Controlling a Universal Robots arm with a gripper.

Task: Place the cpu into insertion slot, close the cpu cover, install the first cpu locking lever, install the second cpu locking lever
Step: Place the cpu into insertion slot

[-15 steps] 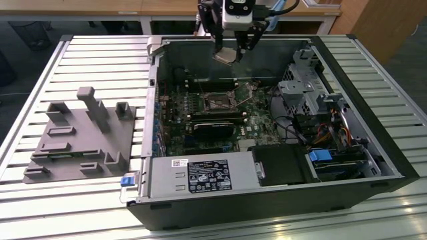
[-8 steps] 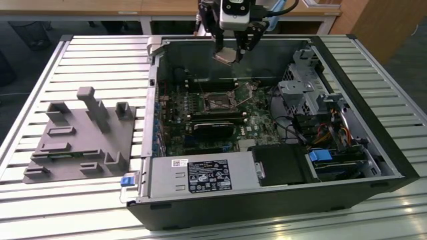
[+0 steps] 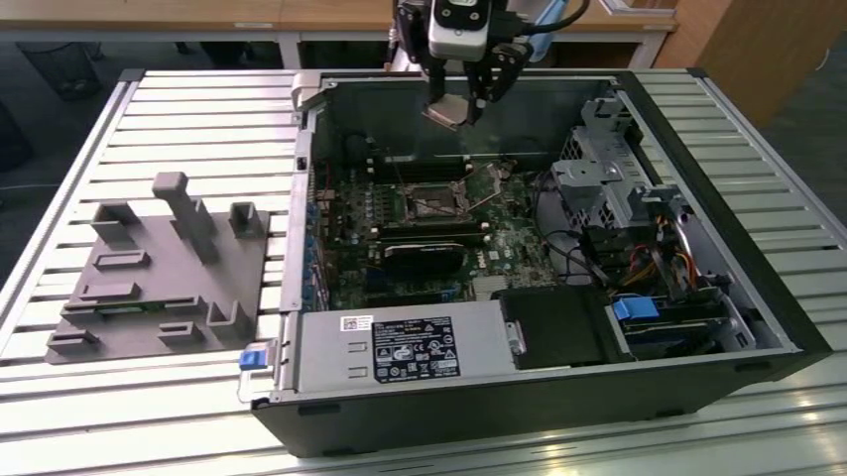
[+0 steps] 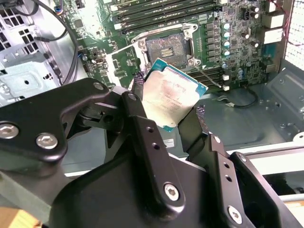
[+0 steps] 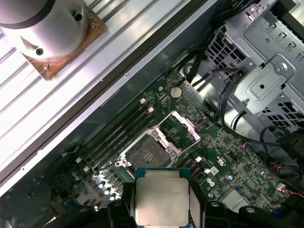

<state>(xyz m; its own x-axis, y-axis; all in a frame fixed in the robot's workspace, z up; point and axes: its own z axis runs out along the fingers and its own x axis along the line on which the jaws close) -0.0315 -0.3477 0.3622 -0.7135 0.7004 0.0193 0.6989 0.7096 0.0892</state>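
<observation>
One cpu (image 4: 173,97) is clamped by its edges in our closed hand (image 3: 463,103) above the case (image 3: 775,297), and we judge the uncovered insertion slot (image 3: 431,203) lies well apart, toward six o'clock in the exterior view.

Both wrist views well away from insertion slot (image 4: 166,47) (image 5: 145,152)

The cpu (image 5: 161,197) showed me a dull silvery-beige metal top, faintly smudged. The gripper (image 4: 167,97) looked matt black, its screws (image 4: 172,191) bright. I read the cover (image 5: 186,127) as bare satin metal, the board (image 5: 237,161) as green lacquer, the table (image 3: 198,109) as ribbed pale metal, the fixture (image 3: 159,268) as matt grey plastic.
</observation>
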